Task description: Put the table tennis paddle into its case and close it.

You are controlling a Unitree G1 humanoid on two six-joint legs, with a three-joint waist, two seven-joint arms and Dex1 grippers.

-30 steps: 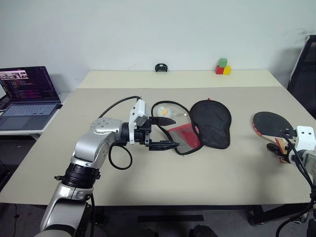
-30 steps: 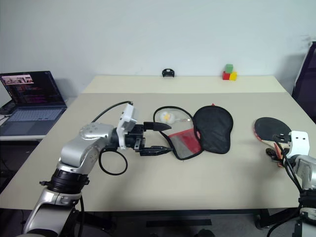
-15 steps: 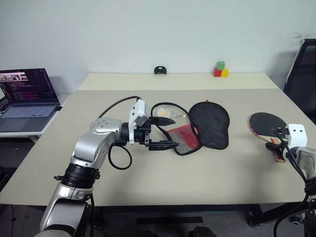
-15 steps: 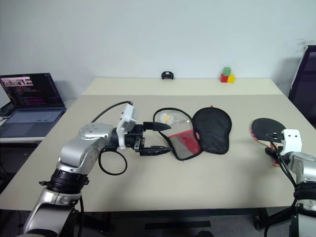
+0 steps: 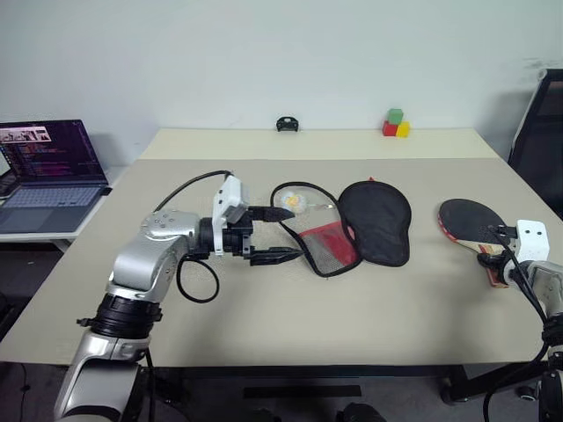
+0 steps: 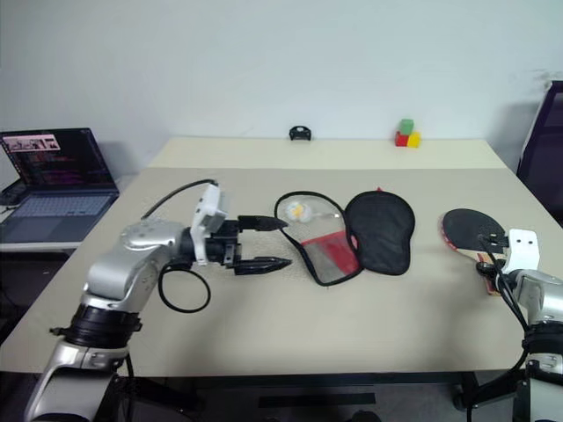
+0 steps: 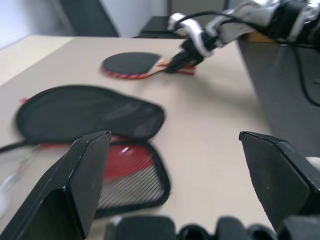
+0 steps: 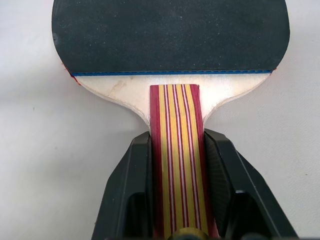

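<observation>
One round black-rubber table tennis paddle point(image 8: 170, 35), striped wooden handle, paddle-shaped fabric case point(image 5: 352, 224)

silver-grey left arm point(image 5: 141, 264) with black joint rings, a looping black cable, white wrist box, black fingers point(image 5: 268, 213). right gripper point(image 8: 177, 192) has chunky glossy black pads.

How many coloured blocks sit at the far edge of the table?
3: a green block stacked on a red block and a yellow block, red to the left of yellow. More could be hidden behind them.
</observation>
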